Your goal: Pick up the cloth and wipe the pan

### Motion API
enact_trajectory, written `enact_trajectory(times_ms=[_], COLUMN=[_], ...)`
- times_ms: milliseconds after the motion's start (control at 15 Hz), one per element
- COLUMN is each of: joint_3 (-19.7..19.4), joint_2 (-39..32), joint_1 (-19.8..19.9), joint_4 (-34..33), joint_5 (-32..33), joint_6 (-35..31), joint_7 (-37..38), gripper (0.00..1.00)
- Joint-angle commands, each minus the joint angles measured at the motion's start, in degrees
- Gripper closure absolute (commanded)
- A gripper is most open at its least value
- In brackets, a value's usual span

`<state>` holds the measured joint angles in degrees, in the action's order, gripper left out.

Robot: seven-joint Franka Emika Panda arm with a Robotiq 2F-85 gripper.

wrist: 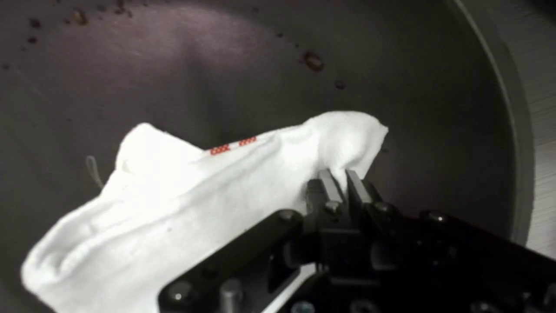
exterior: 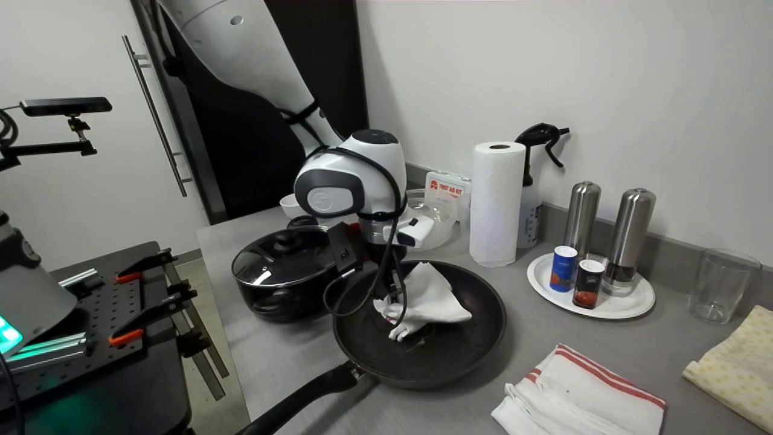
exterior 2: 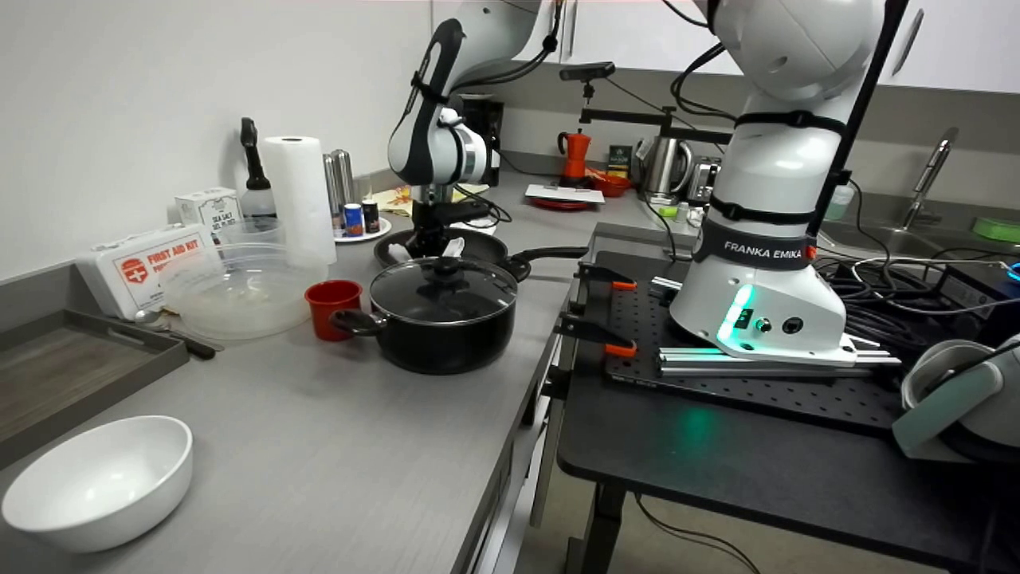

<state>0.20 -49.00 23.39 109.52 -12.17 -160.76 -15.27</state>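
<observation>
My pincer (wrist: 338, 174) pinches a fold of cloth (wrist: 182, 208) | bulk spreads left in wrist view, presumably to wipe broadly | inside pan (exterior: 450, 353), where spots (wrist: 313, 61) likely need rubbing

Of your 3 views, wrist is dimmest: cloth (wrist: 208, 191) near blown-out, pan (wrist: 165, 74) sheened pinkish. Both exterior views give you soft light, glare on pot lid (exterior: 290, 261), green glow on black table (exterior 2: 701, 470).

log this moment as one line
black two-finger gripper: shut on crumpled white fabric cloth | cloth: inside round black frying pan | pan: reddish-brown spots on surface | wipe: unfinished
</observation>
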Motion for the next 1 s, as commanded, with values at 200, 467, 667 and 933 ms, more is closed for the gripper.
enact_trajectory(times_ms=[200, 467, 667, 933], joint_3=[0.0, 0.3, 0.7, 1.2], joint_2=[-0.3, -1.0, -1.1, -1.6], joint_1=[-0.4, 3.4, 6.8, 10.2], joint_4=[0.6, 0.5, 0.8, 0.4], joint_5=[1.4, 0.2, -0.8, -1.3], joint_6=[-0.6, -0.3, -0.6, -0.3], joint_7=[1.1, 0.6, 0.1, 0.2], gripper=[0.98, 0.98, 0.98, 0.98])
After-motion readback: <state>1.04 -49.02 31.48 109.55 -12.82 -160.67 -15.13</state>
